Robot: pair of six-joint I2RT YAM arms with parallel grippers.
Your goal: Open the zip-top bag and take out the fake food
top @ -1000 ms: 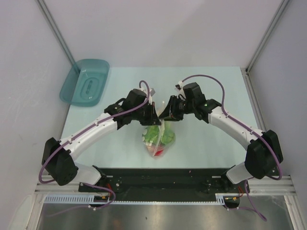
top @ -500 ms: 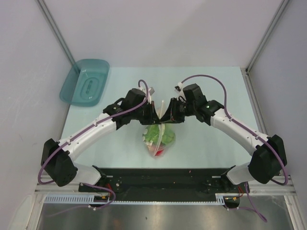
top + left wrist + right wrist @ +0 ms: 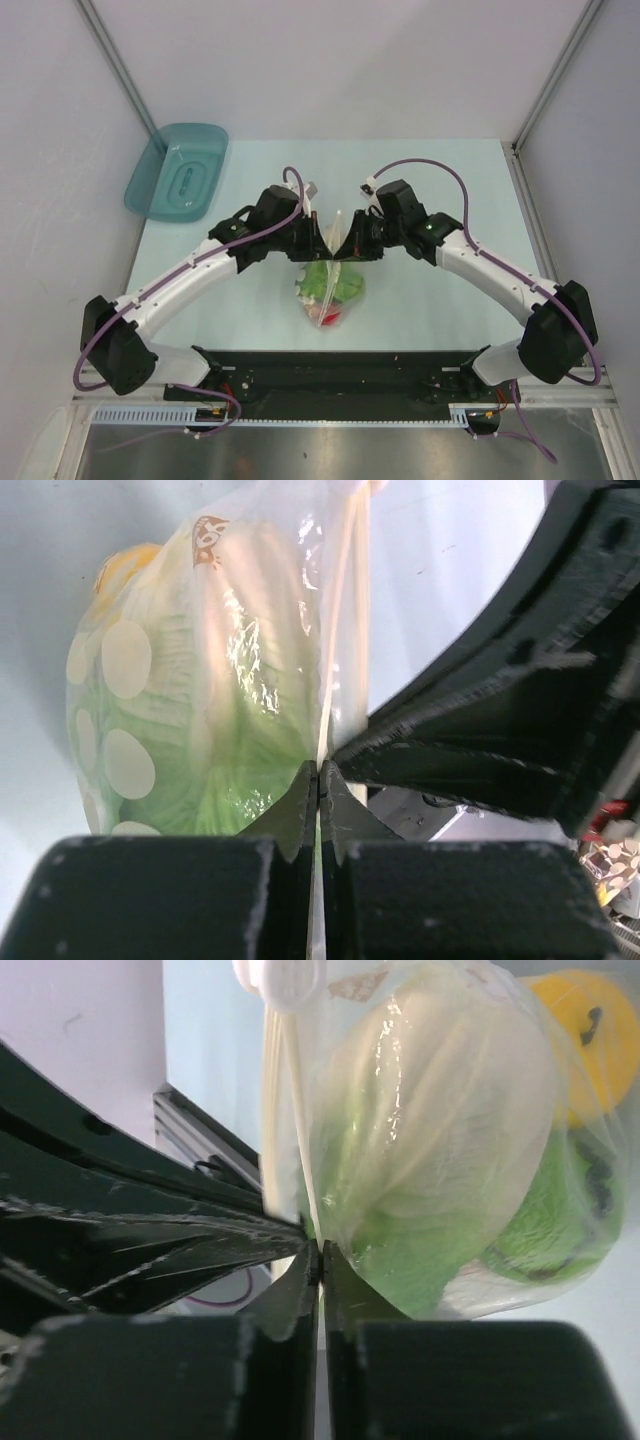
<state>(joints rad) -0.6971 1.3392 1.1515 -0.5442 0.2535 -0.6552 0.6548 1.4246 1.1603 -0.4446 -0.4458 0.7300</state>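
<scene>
The zip-top bag (image 3: 332, 285) hangs over the table's middle, clear with white dots, its zip edge up between both grippers. Inside are a green lettuce leaf (image 3: 215, 770), a yellow-orange fruit (image 3: 590, 1035) and a red piece (image 3: 332, 319). My left gripper (image 3: 322, 245) is shut on the bag's top edge from the left; in the left wrist view (image 3: 320, 780) its jaws pinch the plastic. My right gripper (image 3: 345, 247) is shut on the same edge from the right, and its wrist view (image 3: 320, 1255) shows the jaws pinching the film. The two grippers nearly touch.
A teal plastic tray (image 3: 178, 170) leans at the table's back left corner. White walls stand close on the left, right and back. The black rail with the arm bases runs along the near edge (image 3: 340, 375).
My right gripper has finished closing at the bag's top. The bag hangs in about the same place.
</scene>
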